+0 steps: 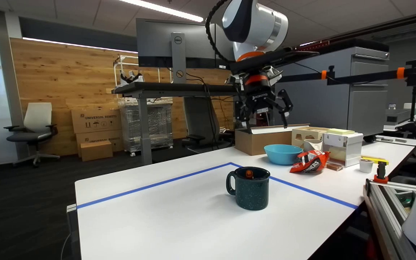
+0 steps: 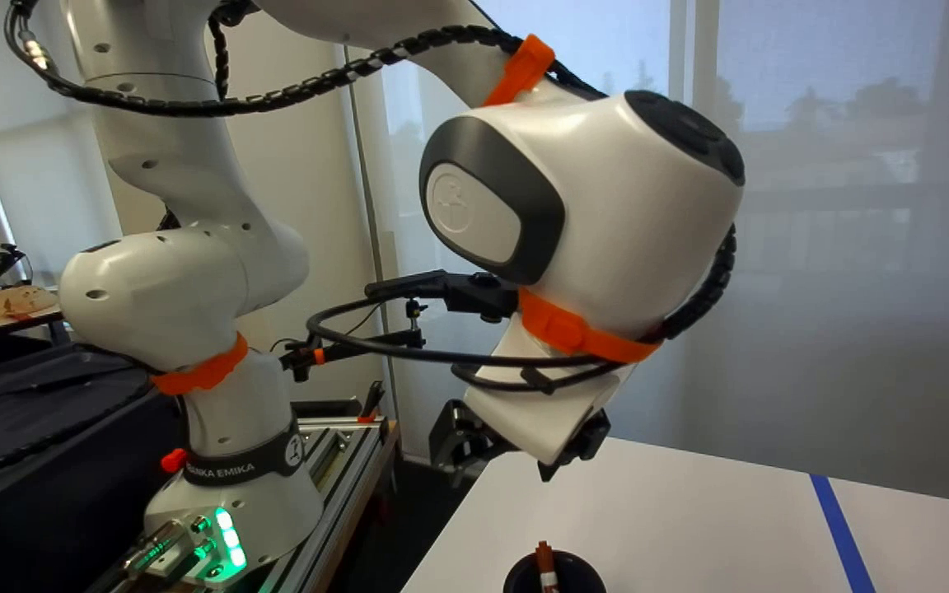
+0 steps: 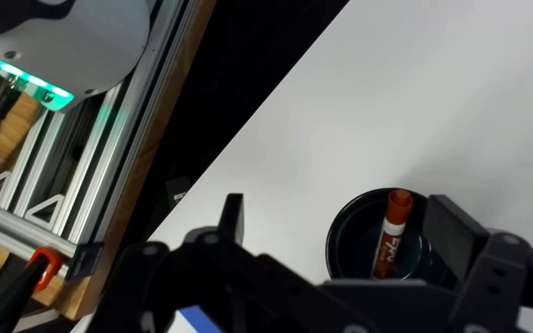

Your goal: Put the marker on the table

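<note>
Nearest the wrist camera is found the gripper [image 3: 340, 222], by which the lower part of that view is largely covered. Its jaws are spread wide apart; the fingers [image 1: 285, 119] are likewise seen well separated in an exterior view. A clear gap is observed between gripper and mug [image 1: 253, 196] in both exterior views.

The marker [image 3: 390, 236] is located inside the mug, with its long axis tilted. In the wrist view its orange-red end [image 3: 399, 208] is directed toward the top of the view, close to the rim; from there the barrel is slanted down and slightly left, into the mug, and its lower end cannot be clearly made out. A white band is seen below the orange-red end, and lettering is printed along the barrel's length. In an exterior view the orange-red end [image 2: 544, 556] is pointed upward with a slight lean to the left of that view, and is shown higher than the far rim. Whether the rim is touched cannot be told.

In an exterior view the mug is stood upright on the table [image 1: 150, 224], in front of the corner formed by the blue tape [image 1: 154, 185], with its handle [image 1: 228, 183] turned to the left. Beyond the tape a blue bowl [image 1: 282, 156], a red bag [image 1: 310, 161] and a cardboard box [image 1: 264, 142] are grouped.
</note>
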Controlling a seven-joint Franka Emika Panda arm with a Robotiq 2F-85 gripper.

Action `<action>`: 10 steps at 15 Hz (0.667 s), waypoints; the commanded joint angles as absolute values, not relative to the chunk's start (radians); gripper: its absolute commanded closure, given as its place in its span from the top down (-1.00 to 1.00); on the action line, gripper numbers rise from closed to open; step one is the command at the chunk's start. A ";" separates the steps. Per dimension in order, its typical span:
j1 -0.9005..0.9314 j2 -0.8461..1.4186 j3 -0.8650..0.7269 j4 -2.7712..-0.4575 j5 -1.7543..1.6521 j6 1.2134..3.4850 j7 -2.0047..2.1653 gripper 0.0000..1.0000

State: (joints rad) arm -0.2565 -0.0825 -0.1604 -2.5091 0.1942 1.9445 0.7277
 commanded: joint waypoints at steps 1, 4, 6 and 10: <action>-0.246 -0.020 -0.181 -2.489 0.303 1.949 0.757 1.00; -0.251 0.025 -0.199 -2.490 0.354 1.986 0.773 1.00; -0.252 0.042 -0.211 -2.481 0.425 2.039 0.751 1.00; -0.246 0.091 -0.221 -2.446 0.438 2.057 0.769 1.00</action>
